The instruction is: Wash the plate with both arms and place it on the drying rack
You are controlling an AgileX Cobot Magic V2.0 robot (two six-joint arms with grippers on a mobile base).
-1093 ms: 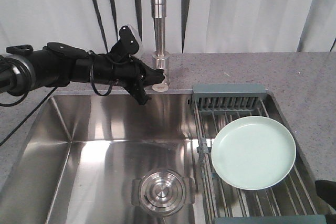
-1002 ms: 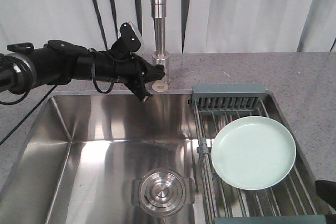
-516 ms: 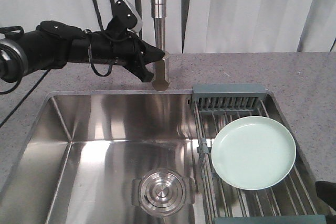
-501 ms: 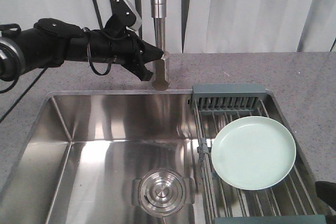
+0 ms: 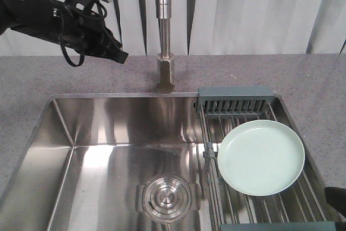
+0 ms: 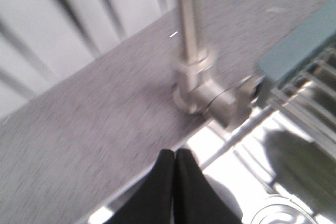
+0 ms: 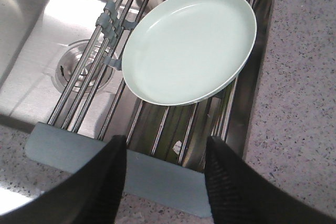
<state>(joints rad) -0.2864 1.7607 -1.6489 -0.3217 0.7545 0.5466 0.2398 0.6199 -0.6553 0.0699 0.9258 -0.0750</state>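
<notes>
The pale mint-green plate lies face up on the rods of the drying rack over the sink's right side. In the right wrist view the plate sits just beyond my right gripper, which is open and empty above the rack's near end bar. My left gripper is shut on nothing, up in the air left of the faucet and over the countertop. In the left wrist view its closed tips point at the counter edge, with the faucet base ahead.
A deep steel sink basin with a round drain fills the left and middle. Grey speckled countertop surrounds it. White curtains hang behind. A dark bit of the right arm shows at the bottom right corner.
My left arm has pulled away from the faucet base, rising up and to the left. The plate and the rack have not moved.
</notes>
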